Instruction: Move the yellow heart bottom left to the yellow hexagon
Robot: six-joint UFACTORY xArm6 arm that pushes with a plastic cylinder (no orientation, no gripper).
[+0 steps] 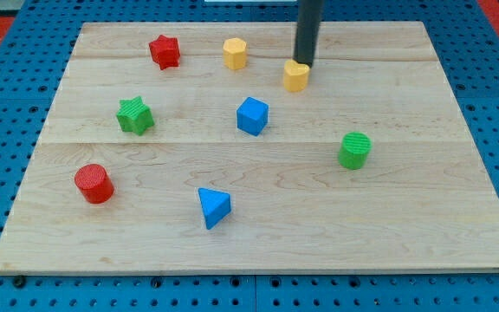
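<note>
The yellow heart point(295, 76) lies near the view's top, right of centre. The yellow hexagon point(235, 53) stands to its upper left, apart from it. My tip point(305, 65) is the lower end of a dark rod that comes down from the view's top; it touches the heart's upper right edge.
On the wooden board point(405, 225) also lie a red star point(165, 51), a green star point(135, 115), a blue cube-like block point(252, 115), a green cylinder point(354, 150), a red cylinder point(93, 183) and a blue triangle point(213, 207). A blue pegboard surrounds the board.
</note>
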